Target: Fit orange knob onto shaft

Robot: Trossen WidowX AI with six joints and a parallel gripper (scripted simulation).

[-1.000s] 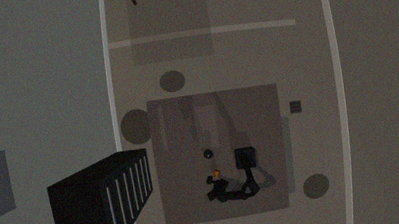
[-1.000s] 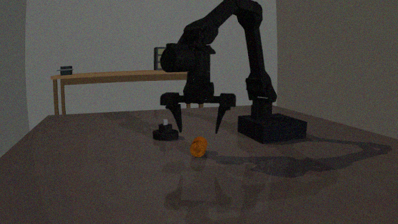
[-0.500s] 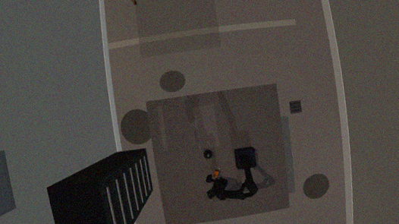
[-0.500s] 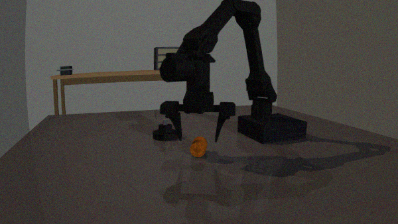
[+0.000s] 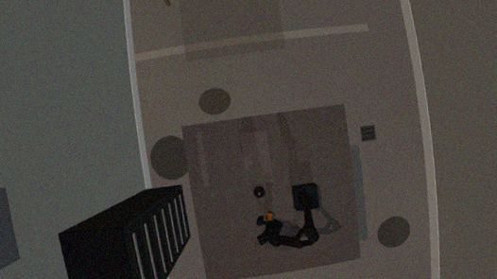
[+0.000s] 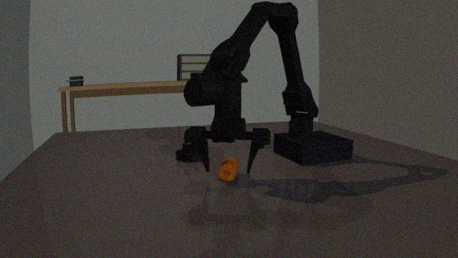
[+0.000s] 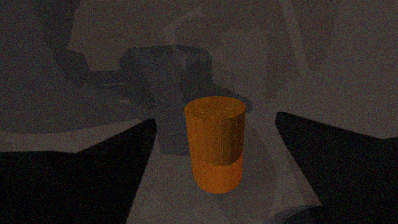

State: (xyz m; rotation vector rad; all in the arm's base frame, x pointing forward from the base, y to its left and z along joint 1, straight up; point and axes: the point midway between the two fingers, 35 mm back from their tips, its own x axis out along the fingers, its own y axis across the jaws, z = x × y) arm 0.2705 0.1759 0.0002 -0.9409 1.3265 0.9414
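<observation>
The claw (image 5: 269,221) (image 6: 228,172) (image 7: 215,121) is released, its fingers wide apart and pointing down, with nothing grasped. The orange knob (image 5: 270,216) (image 6: 228,169) (image 7: 216,145) lies on its side on the worktop (image 5: 229,256) (image 6: 114,217), between the fingers in the wrist view; in the top view it is nearer the lower edge than the upper. The round pedestal (image 5: 258,192) (image 6: 188,155), apart from the knob, stands inward from the left edge in the top view; one finger partly covers it in the exterior view. The knob is off the pedestal. The arm's base (image 5: 296,208) (image 6: 341,152) sits nearest the right edge in the top view. A wooden table (image 6: 126,91) stands beyond the worktop's far left corner in the exterior view.
</observation>
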